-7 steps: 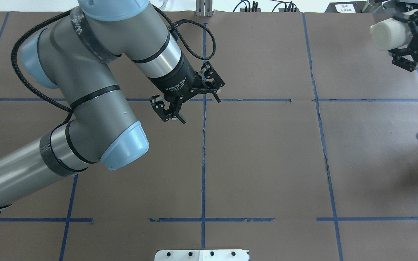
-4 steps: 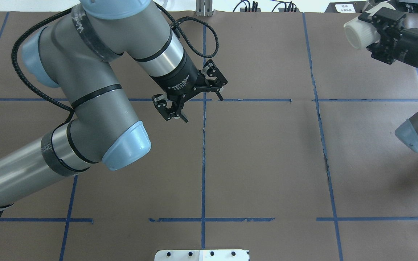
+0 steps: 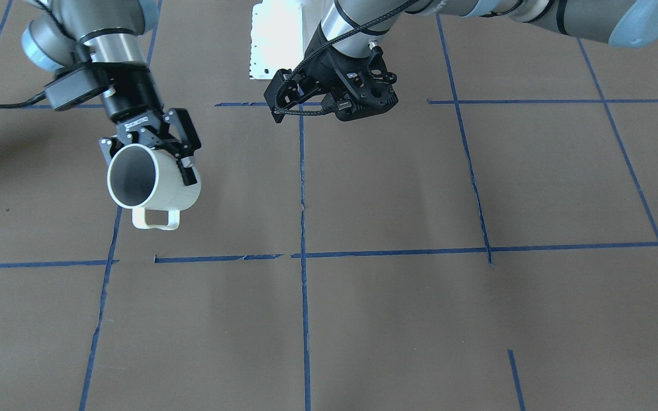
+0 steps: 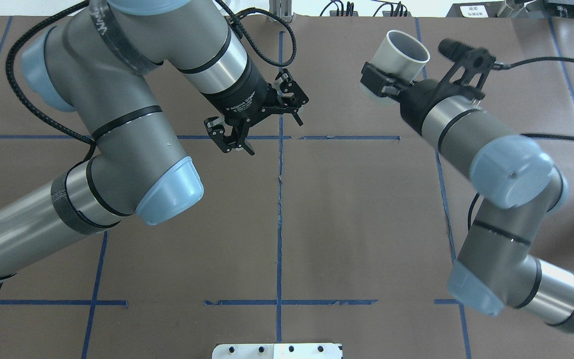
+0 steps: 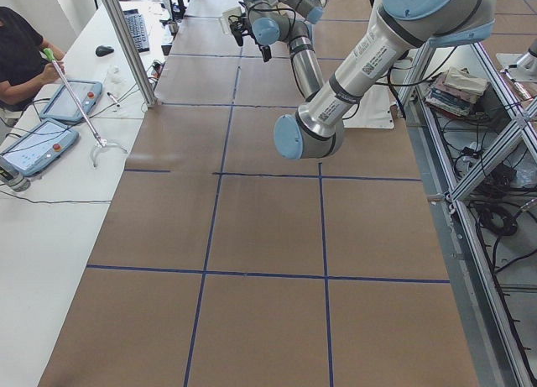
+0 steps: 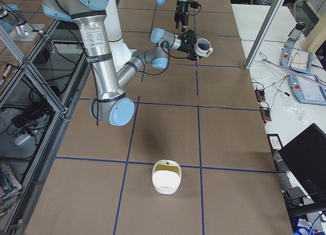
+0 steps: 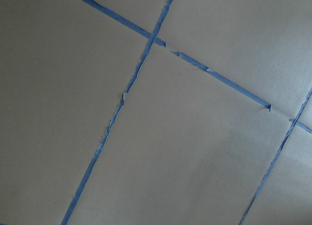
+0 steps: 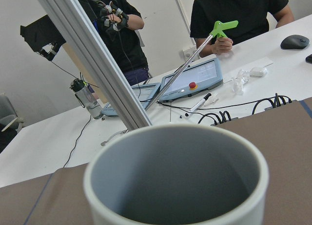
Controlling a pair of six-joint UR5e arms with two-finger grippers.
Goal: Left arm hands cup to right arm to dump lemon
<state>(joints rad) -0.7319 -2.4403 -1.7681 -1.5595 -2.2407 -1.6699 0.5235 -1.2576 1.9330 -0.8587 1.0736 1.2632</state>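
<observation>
My right gripper (image 4: 384,85) is shut on the body of the white cup (image 4: 406,52), held in the air over the far right-middle of the table. In the front-facing view the cup (image 3: 152,182) is tipped, its mouth toward that camera and its handle hanging down, with the right gripper (image 3: 152,155) clamped across it. The right wrist view looks into the cup (image 8: 175,186); what shows of its grey inside is bare, and the lemon is out of view. My left gripper (image 4: 273,135) hangs open and empty near the table's centre line, also seen as the left gripper (image 3: 357,108).
A white container (image 6: 166,180) with something yellowish inside sits on the table near its right end. The robot's white base plate (image 4: 277,350) lies at the near edge. People (image 8: 234,15) sit at a white desk beyond the far edge, behind an aluminium post (image 8: 92,59).
The right arm has swung in from the far right corner toward the table's middle, carrying the cup and turning its mouth upward. The left arm has barely shifted.
</observation>
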